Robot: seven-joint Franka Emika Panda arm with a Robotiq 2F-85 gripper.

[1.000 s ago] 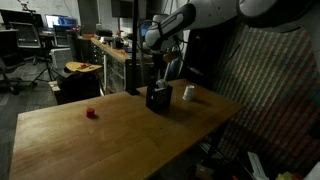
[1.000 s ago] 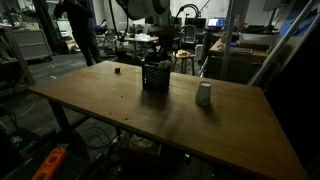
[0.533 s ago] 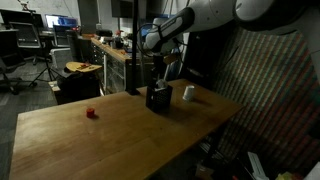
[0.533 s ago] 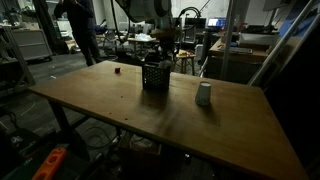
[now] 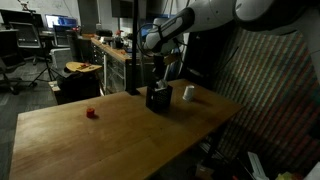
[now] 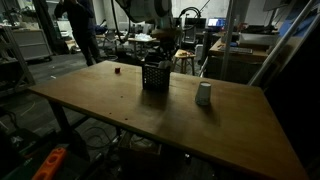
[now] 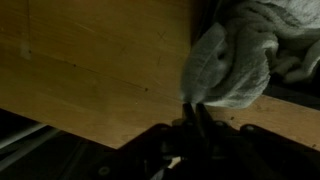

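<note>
- Gripper (image 7: 190,110), wrist view: the two fingers have drawn together and now appear to pinch the lower edge of the pale cloth (image 7: 235,55). The jaws are closed on that fold, with no open gap visible between the tips.
- Pale cloth: it bunches up directly ahead of the jaws and spreads away to one side of them. Only the nearest fold lies between the tips.
- Table (image 7: 90,60): bare wood lies on the other side of the jaws from the cloth.
- Dark mesh basket (image 6: 155,75): in both exterior views it stands directly below the jaws. The cloth can be made out there.
- White cup (image 6: 204,94): near the jaws, off to one side, and apart from the basket.
- Small red object (image 5: 91,113): well apart from the jaws, on the opposite side from the cup.
- Change: the arm has come down slightly over the basket and the jaws have closed. By this judgement, the work has passed from approach to a grip on the cloth.
</note>
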